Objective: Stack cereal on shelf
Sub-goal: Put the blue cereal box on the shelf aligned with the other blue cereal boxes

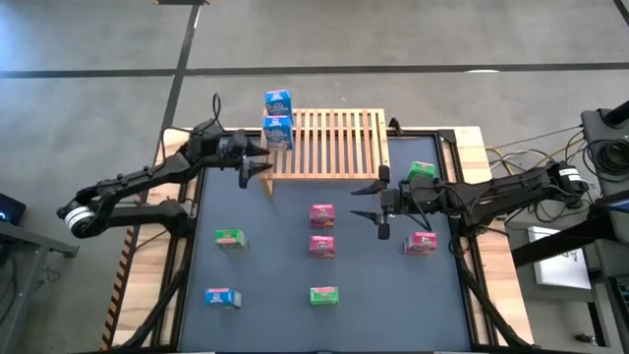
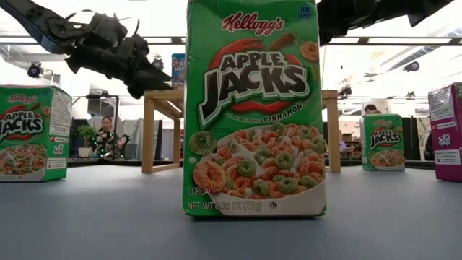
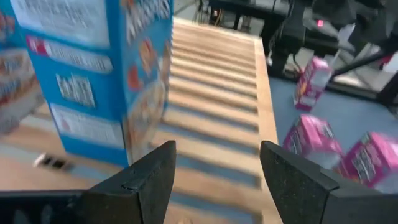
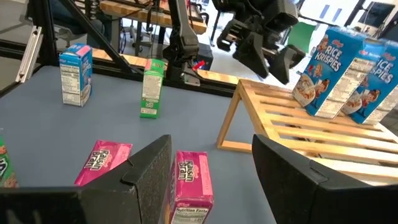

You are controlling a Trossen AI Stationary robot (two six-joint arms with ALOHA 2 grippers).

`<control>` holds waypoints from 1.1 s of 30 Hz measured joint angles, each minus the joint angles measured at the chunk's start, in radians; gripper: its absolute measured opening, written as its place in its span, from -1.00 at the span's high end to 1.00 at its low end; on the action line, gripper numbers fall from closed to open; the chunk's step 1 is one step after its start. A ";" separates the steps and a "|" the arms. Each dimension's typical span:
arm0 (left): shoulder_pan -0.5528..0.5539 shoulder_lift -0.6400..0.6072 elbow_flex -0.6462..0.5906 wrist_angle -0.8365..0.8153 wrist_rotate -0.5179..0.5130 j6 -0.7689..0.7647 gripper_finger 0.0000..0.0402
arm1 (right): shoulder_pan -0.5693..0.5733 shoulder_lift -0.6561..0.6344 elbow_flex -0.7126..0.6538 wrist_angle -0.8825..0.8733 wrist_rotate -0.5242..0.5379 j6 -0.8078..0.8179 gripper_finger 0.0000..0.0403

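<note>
With only two of the nine small cardboard cereal boxes on the low light-wood slatted shelf (image 1: 332,144), the job looks barely begun. Both are blue boxes: one (image 1: 278,131) stands at the shelf's left end, and the second (image 1: 278,100) shows directly beyond it in the high view, at the far left corner, though whether it rests fully on the slats I cannot tell. Seven boxes are left on the dark grey surface (image 1: 270,261): a third blue box (image 1: 222,297) near the front left, a green box (image 1: 230,238) behind it, a green box (image 1: 324,294) at front centre, two pink boxes (image 1: 321,214) and (image 1: 321,246) one behind the other in the middle, a third pink box (image 1: 421,243) to the right, and a green box (image 1: 422,171) just off the shelf's right end. The left claw (image 1: 261,169) hovers beside the shelf's left front corner, near the placed blue box, its fingers spread and holding nothing. The right claw (image 1: 370,202) hangs over the surface in front of the shelf, just right of the middle pink boxes, fingers likewise apart and empty. By my judgement, one of those pink boxes is the likely next pick, and most of the shelf's slats are free.
</note>
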 joint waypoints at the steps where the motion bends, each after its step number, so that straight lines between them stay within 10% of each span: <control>1: 0.000 -0.025 0.000 -0.043 -0.006 0.017 -0.08 | 0.000 -0.003 0.000 -0.016 0.000 0.000 -0.07; 8: -0.001 -0.213 -0.001 -0.221 -0.018 0.031 -0.08 | 0.000 -0.075 0.000 -0.113 0.047 0.036 -0.07; 24: -0.105 -0.557 -0.252 -0.036 -0.004 -0.188 -0.08 | 0.000 0.080 -0.008 -0.066 0.041 0.124 -0.07; 33: -0.256 -0.636 -0.121 -0.254 0.003 -0.310 -0.06 | 0.000 0.078 -0.010 -0.012 0.025 0.102 -0.07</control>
